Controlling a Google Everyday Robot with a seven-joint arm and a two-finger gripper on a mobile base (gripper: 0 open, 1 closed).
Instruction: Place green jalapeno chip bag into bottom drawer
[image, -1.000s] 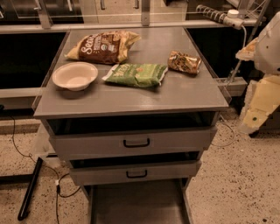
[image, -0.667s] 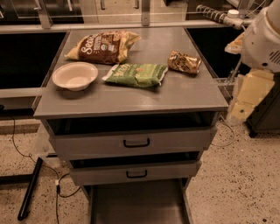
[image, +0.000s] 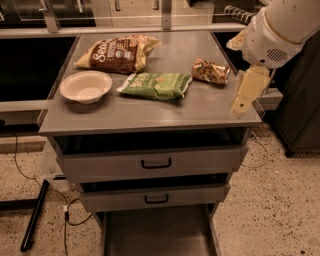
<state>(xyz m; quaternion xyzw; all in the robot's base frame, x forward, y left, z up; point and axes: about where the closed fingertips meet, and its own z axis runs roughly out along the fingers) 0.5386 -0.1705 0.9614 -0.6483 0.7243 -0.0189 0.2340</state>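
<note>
The green jalapeno chip bag (image: 156, 85) lies flat on the grey cabinet top (image: 200, 112), near the middle, between the white bowl and the small gold-brown bag. The bottom drawer (image: 155, 235) is pulled out at the foot of the cabinet, a plain grey tray with nothing visible in it. My gripper (image: 246, 95) hangs from the white arm (image: 280, 30) at the cabinet's right edge, pointing down, to the right of the green bag and apart from it. It holds nothing that I can see.
A white bowl (image: 86, 86) sits at the left of the top. A large brown-and-yellow bag (image: 120, 52) lies behind it. A small gold-brown bag (image: 211, 71) lies at the right. Two grey drawer fronts with black handles (image: 156, 163) stand slightly open. Cables and a black leg (image: 35, 215) lie on the floor, left.
The arm and gripper have moved left, from beside the cabinet to over its right edge. The bags, bowl and drawers have not moved.
</note>
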